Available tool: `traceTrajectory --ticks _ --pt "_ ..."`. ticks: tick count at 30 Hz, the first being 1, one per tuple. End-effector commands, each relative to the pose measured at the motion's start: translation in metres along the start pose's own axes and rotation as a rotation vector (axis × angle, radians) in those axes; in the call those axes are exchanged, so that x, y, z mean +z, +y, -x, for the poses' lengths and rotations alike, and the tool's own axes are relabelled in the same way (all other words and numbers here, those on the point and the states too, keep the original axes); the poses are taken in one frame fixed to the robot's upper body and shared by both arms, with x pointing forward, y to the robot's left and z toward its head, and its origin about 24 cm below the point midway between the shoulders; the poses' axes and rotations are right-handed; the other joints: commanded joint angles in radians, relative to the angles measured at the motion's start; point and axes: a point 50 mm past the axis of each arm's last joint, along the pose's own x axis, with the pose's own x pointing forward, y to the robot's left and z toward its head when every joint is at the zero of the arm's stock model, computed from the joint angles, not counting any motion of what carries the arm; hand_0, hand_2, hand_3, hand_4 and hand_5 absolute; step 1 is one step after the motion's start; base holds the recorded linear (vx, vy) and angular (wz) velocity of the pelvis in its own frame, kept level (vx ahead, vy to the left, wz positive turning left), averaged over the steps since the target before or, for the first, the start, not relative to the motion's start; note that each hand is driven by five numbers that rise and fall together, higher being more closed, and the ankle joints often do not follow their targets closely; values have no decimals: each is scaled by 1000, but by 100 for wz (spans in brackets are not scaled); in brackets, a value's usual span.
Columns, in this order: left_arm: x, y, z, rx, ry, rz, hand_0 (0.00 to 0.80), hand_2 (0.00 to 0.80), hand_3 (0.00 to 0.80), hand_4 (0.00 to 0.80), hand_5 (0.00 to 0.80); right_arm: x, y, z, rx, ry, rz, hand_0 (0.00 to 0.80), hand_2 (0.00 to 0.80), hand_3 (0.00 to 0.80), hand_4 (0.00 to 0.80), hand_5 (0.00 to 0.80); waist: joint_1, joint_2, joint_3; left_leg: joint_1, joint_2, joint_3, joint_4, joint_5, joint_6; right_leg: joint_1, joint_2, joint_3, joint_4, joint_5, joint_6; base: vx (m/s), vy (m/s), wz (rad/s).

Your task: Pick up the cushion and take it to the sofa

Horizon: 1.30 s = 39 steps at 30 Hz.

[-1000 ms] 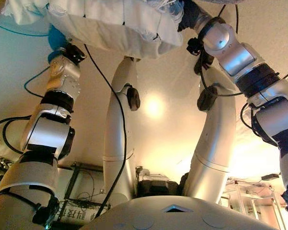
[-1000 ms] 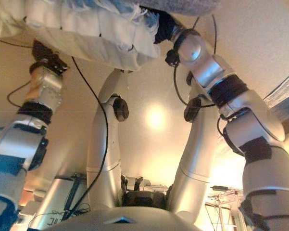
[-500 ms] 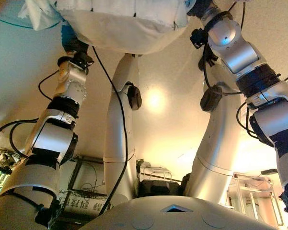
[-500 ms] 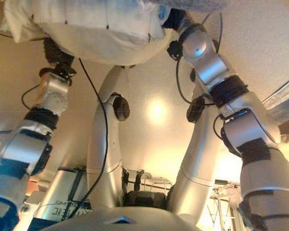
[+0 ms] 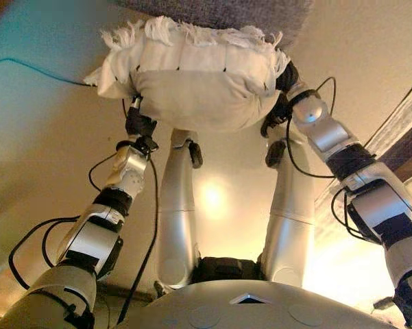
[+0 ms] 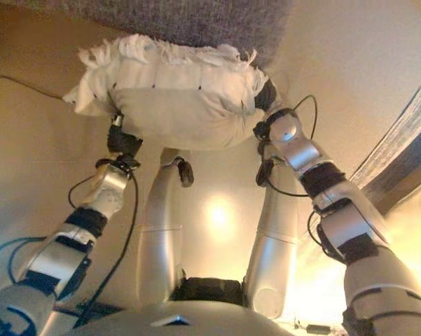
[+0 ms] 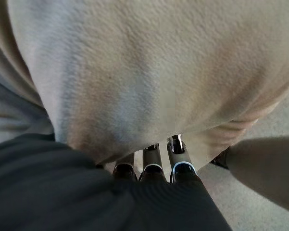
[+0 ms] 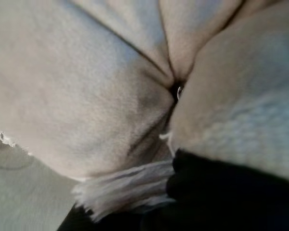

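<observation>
Left side first: the left hand [image 5: 138, 126] reaches up under the cushion's left end, its dark cover pressed against the fabric. In its wrist view the fingers [image 7: 175, 153] run straight up behind the cream cloth and vanish there, so how far they close cannot be told. Bare floor [image 5: 34, 164] lies open to the left of that arm, with room to swing.

Centre: the cushion [image 5: 199, 82] hangs between both hands, clear of the floor, long axis running side to side across the view. Its fringed white edge [image 5: 192, 34] faces away from the robot, toward the grey sofa [image 5: 219, 12], and that fringe sits just at the sofa's front edge. The plump cream belly faces the camera.

Right: the right hand [image 5: 286, 77] is buried against the cushion's right end, and its wrist view shows only folds of cloth, a tuft of fringe and dark cover, so its grip cannot be told either. A striped rug edge [image 5: 404, 116] lies further right, well apart
</observation>
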Motion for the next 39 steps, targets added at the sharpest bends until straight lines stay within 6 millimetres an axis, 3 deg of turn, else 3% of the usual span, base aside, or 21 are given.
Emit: traceTrajectory --ticks 1,5,8,11,15,18,25,33,39 --pt "-11 -55 4 -326 -42 -3 800 800 800 800 800 19 35 4 112 -139 -90 800 800 800 800 800 46 7 -1 145 29 9 -23 -110 -53 202 -19 -62 -166 9 78 -2 -338 -27" --pt "-16 -34 28 -284 -45 -19 800 800 800 800 800 -14 41 28 112 -53 -120 800 800 800 800 800 46 -11 -1 319 46 18 -3 -139 -54 396 -25 -134 -224 -7 51 -61 -296 -22" --pt "-11 -26 42 -286 -65 -31 800 800 800 800 800 -21 43 46 94 -77 -149 800 800 800 800 800 45 -24 -2 476 40 27 -54 -149 -45 548 -13 -166 -268 -16 39 -24 -188 -21" --pt "-4 -20 58 -286 -105 -42 800 800 800 800 800 -27 45 72 99 -118 -160 800 800 800 800 800 38 -44 -54 587 50 17 -113 -141 -43 666 29 -163 -304 -34 21 98 -73 9" --pt "0 -27 77 -293 -142 -61 800 800 800 800 800 -27 44 106 80 -167 -215 800 800 800 800 800 27 -80 -138 685 44 -9 -83 -150 -43 844 70 -150 -412 -32 3 208 -9 -3" --pt "10 -36 89 -332 -229 -49 800 800 800 800 800 -12 28 128 44 -268 -226 800 800 800 800 800 11 -97 -212 774 31 -18 -92 -148 -31 973 84 -138 -516 2 1 274 125 -13" --pt "30 -64 101 -433 -367 -4 800 800 800 800 800 22 -8 154 -35 -473 -248 800 800 800 800 800 -27 -120 -322 924 29 32 -157 -218 -20 1113 67 -113 -617 36 30 187 164 -14" --pt "66 -99 104 -546 -562 -26 800 800 800 800 800 65 -21 159 -67 -703 -292 800 800 800 800 800 -26 -125 -411 1057 -7 43 -315 -250 8 1178 63 -106 -705 76 79 81 103 -15" --pt "71 -116 95 -589 -540 -45 800 800 800 800 800 71 -20 152 -133 -703 -319 800 800 800 800 800 -23 -133 -435 1079 -19 44 -325 -278 27 1181 67 -107 -688 64 89 -5 -12 2"
